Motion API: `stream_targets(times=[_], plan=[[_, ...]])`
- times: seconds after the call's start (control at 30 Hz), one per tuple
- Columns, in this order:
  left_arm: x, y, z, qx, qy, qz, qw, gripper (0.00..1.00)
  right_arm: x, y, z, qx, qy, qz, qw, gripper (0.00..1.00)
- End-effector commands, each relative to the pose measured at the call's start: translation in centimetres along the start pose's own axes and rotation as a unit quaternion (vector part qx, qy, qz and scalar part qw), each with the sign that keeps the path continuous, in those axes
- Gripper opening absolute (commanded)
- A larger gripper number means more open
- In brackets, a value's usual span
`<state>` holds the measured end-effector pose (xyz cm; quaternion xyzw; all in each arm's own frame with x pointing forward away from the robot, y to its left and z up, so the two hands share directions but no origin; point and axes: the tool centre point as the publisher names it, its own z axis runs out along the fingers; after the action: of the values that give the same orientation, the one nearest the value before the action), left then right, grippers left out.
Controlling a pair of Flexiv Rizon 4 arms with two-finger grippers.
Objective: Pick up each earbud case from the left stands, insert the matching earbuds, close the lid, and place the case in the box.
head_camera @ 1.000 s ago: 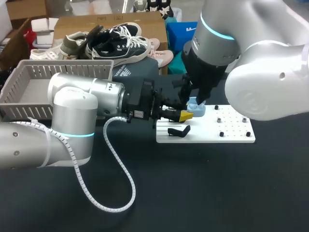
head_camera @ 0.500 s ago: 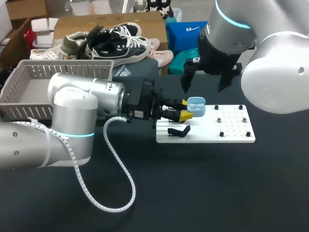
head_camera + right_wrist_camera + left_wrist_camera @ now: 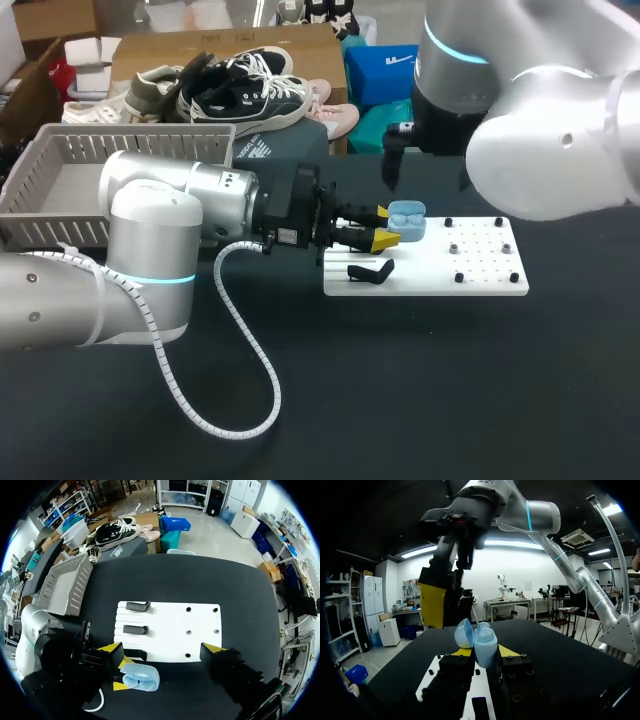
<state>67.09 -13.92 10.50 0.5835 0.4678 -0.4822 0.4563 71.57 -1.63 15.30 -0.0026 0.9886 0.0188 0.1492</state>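
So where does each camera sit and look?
Head view: above and behind, looking down on the table; both arms show.
Left wrist view: on the left arm, facing along the left gripper holding the earbud case.
Right wrist view: on the right arm, facing down past the right gripper onto the board.
All share the case.

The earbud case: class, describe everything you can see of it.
The earbud case is pale blue, smooth and rounded, plastic-looking. Its lid stands hinged open. The left gripper clamps it from both sides with its yellow-tipped fingers, over a corner of the white board; it does not touch the board.
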Motion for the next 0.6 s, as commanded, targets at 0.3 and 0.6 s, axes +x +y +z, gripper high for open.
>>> stream_targets(times=[0.3,0.6], plan=[[0.0,0.0,0.0,-0.001,-0.001,0.001,1.0,0.0,0.7,-2.0,0.8,0.018,0.019,0.019,0.999,1.0],[0.0,0.0,0.0,-0.001,-0.001,0.001,1.0,0.0,2.3,-2.7,0.1,0.013,0.028,0.022,0.999,1.0]])
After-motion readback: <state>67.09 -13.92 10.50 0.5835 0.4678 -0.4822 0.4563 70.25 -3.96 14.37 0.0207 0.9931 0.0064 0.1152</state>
